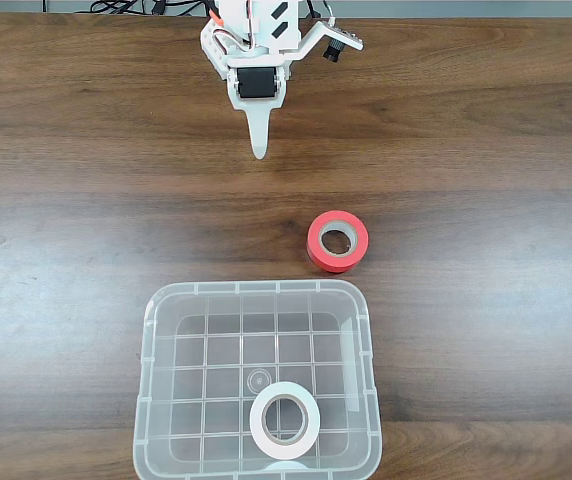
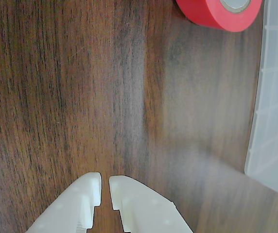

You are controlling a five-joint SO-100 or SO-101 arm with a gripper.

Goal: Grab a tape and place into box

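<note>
Inside the large clear plastic box (image 1: 156, 400) with the grid bottom, near its front wall in the fixed view, lies the small white ring-shaped roll of tape (image 1: 285, 419). It rests flat, its hole facing up, so no long axis shows. Beyond the box's far right corner sits the red roll of tape (image 1: 338, 241) on the wooden desk (image 1: 86, 200). The white gripper (image 2: 105, 187), well apart from the box, is almost closed and empty; I judge the best move is simply to keep clear.
</note>
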